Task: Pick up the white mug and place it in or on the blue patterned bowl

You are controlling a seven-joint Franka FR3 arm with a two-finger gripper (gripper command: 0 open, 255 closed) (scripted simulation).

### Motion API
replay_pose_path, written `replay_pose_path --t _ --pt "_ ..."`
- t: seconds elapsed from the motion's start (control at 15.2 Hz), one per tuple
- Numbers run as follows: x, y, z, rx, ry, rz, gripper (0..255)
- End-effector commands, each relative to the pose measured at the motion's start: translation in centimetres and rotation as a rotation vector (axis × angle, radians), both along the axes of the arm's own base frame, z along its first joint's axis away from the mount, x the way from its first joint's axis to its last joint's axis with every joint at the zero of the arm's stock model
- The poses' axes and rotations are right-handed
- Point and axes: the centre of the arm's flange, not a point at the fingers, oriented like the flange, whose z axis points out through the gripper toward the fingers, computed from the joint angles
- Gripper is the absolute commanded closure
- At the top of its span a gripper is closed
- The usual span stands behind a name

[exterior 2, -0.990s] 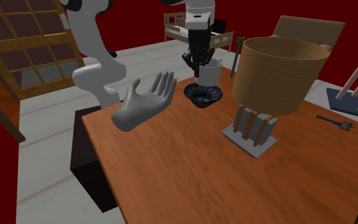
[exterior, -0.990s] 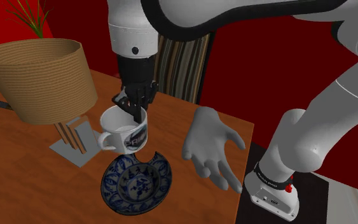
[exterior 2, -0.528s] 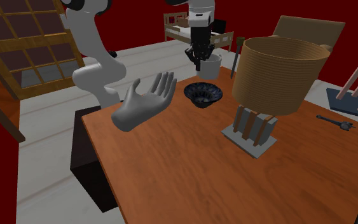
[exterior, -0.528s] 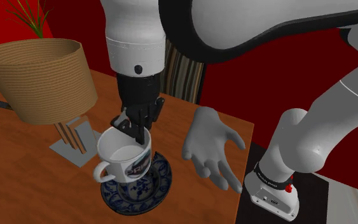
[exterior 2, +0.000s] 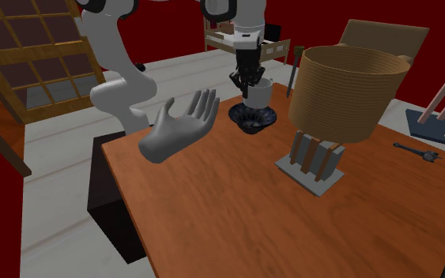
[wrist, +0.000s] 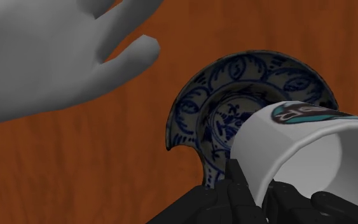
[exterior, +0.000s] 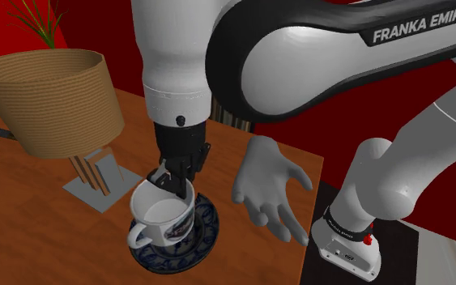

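White mug (exterior: 163, 214), printed with a dark band, is pinched at its rim by my gripper (exterior: 173, 180), one finger inside the wall and one outside. It hangs tilted right over the blue patterned bowl (exterior: 204, 233), with its handle toward seven o'clock in the shoulder view. I cannot tell whether its base touches the bowl. On the wooden table (exterior: 23, 202), a grey hand model (exterior: 270, 186) lies at three o'clock of the bowl and a lamp with a woven shade (exterior: 52, 97) at ten o'clock.

jaws clamp white mug (exterior: 166, 213) rim; mug over blue patterned bowl (exterior: 206, 228).
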Motion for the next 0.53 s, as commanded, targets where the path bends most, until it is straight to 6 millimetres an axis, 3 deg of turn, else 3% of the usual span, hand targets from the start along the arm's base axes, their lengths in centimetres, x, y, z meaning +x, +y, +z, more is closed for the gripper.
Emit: replay_pose_path --t 0.0,0.26,0.46 --pt "0.1 0.0 -1.1 0.000 -0.001 0.000 255" --pt "0.1 0.0 -3.4 0.000 -0.001 0.000 255" --pt "0.1 0.0 -3.4 0.000 -0.001 0.000 255"
